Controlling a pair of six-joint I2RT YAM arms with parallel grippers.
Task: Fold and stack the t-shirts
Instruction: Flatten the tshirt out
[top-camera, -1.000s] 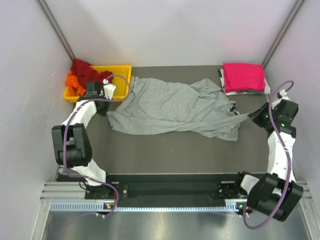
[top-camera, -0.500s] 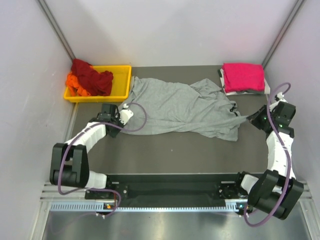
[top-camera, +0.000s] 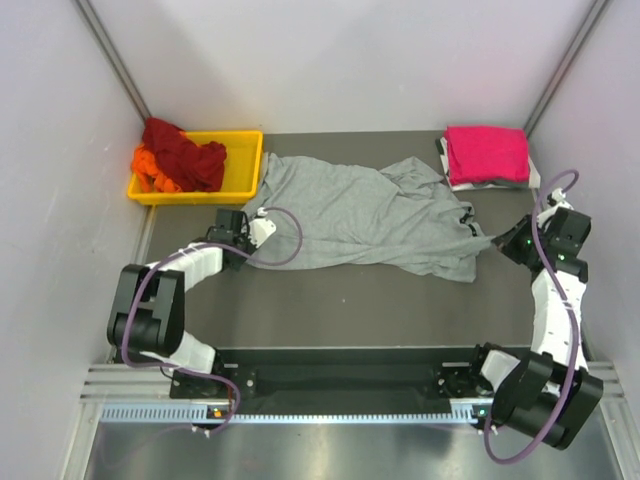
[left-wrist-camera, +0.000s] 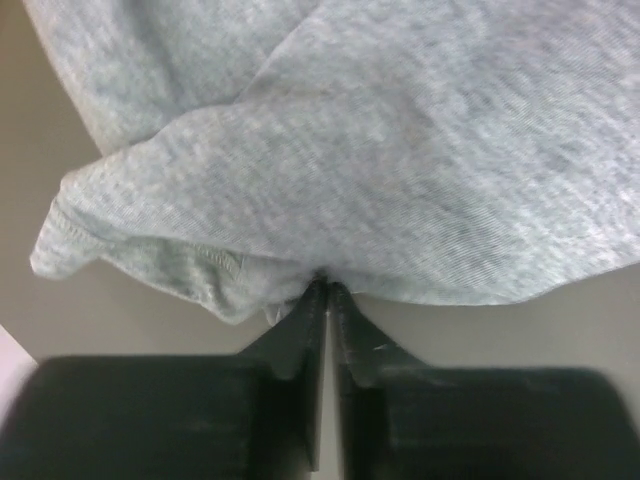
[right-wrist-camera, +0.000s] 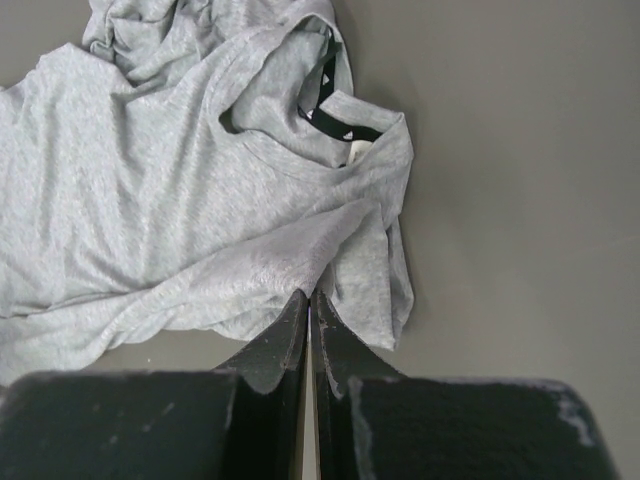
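Note:
A light heather-grey t-shirt (top-camera: 360, 215) with a dark collar (right-wrist-camera: 335, 105) lies crumpled across the middle of the table. My left gripper (top-camera: 252, 243) is shut on its left edge; in the left wrist view (left-wrist-camera: 325, 288) the jaws pinch the cloth (left-wrist-camera: 400, 170). My right gripper (top-camera: 497, 240) is shut on the shirt's right edge (right-wrist-camera: 310, 293), near the collar. A folded magenta-pink t-shirt (top-camera: 487, 153) lies at the back right. Dark red (top-camera: 185, 150) and orange (top-camera: 150, 165) t-shirts are heaped in the tray.
A yellow plastic tray (top-camera: 245, 160) stands at the back left by the wall. A white-and-dark folded cloth (top-camera: 445, 165) shows under the pink shirt. Walls close in on the left, back and right.
My left gripper has moved from beside the yellow tray down to the grey shirt's left edge and shut on it. The right gripper has shifted slightly inward, holding the shirt.

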